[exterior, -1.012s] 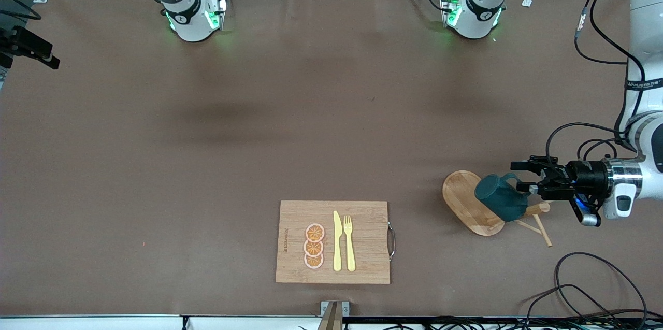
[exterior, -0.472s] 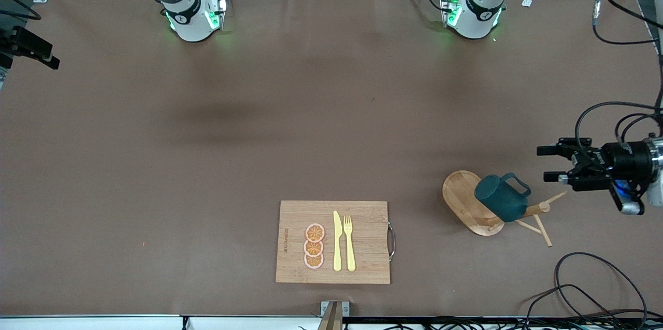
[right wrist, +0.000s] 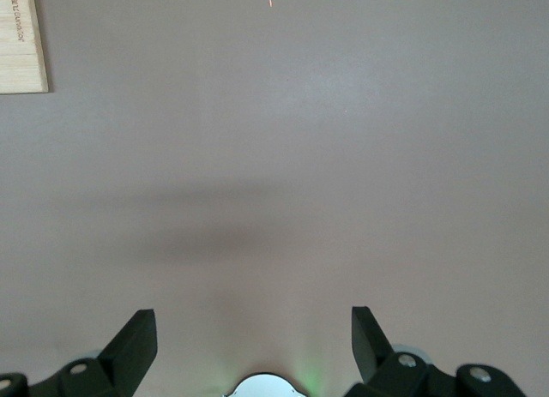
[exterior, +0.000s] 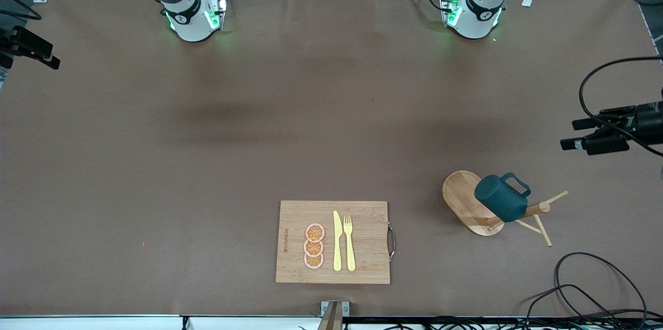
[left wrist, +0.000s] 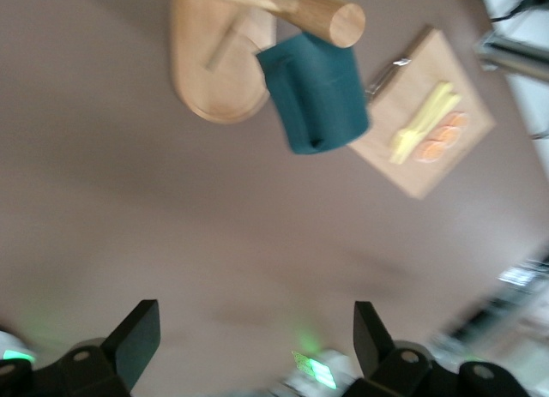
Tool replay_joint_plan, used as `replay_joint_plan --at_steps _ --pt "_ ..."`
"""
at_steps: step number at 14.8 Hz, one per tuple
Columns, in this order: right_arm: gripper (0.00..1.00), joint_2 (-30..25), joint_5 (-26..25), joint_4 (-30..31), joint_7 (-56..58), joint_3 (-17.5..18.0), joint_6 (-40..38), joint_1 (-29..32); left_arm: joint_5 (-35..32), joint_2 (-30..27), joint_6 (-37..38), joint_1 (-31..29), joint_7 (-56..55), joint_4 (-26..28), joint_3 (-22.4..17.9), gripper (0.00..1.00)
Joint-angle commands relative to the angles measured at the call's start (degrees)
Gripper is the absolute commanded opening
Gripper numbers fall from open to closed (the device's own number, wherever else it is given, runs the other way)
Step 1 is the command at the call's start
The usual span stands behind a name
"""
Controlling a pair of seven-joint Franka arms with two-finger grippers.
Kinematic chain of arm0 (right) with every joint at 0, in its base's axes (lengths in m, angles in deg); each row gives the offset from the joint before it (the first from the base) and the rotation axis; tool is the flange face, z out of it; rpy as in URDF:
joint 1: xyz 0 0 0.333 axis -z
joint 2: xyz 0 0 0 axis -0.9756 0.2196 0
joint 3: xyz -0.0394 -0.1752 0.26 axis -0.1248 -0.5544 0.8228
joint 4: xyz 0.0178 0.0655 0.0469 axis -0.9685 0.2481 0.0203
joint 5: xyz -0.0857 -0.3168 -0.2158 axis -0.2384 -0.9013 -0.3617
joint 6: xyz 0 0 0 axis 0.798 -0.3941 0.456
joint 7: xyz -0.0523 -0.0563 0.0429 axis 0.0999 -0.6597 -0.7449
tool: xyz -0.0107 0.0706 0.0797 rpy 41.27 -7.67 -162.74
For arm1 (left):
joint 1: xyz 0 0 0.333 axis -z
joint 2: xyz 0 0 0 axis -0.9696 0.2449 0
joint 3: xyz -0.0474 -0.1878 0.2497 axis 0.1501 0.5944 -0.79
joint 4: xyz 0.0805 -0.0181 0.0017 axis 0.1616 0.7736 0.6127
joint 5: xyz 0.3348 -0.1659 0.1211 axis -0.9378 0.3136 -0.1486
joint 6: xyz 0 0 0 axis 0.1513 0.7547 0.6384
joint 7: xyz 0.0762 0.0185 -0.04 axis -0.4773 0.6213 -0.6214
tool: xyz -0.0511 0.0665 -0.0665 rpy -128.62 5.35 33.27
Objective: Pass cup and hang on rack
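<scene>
The rack point(exterior: 469, 200) stands on the table point(exterior: 207, 164) near the left arm's end. The cup point(exterior: 500, 199) hangs on the rack. A cutting board point(exterior: 362, 244) lies by the table's edge nearest the front camera. A knife point(exterior: 337, 241), a fork point(exterior: 349, 242) and fruit slices point(exterior: 314, 246) lie on it.

One marking found: a short line of dark lettering printed along one short edge of the bamboo cutting board point(exterior: 332, 242). It runs lengthwise down that edge, beside the three orange slices. In the front view the characters are too small to make out. In the right wrist view a corner of the same board point(right wrist: 21, 39) shows the lettering again, well clear of the fingers, but the letters cannot be read with confidence. No other labels, numbers or signs are legible.
</scene>
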Motion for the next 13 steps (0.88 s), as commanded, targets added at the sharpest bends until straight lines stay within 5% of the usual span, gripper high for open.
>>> replay_joint_plan --at_steps 1,3,7,13 --pt "1.00 -0.98 -0.11 1.03 0.43 -0.11 0.23 -0.34 -13.92 -6.63 -1.84 0.42 6.25 1.73 5.99 0.99" --pt "1.00 -0.98 -0.11 1.03 0.43 -0.11 0.23 -0.34 -16.68 -9.27 -1.84 0.51 9.78 2.69 6.54 0.99" --pt "1.00 -0.98 -0.11 1.03 0.43 -0.11 0.23 -0.34 -18.36 -19.01 -9.37 0.59 14.25 14.71 7.51 0.99" --pt "1.00 -0.98 -0.20 1.03 0.43 -0.11 0.05 -0.34 -18.98 -18.51 -9.49 1.30 13.84 12.37 9.62 1.00"
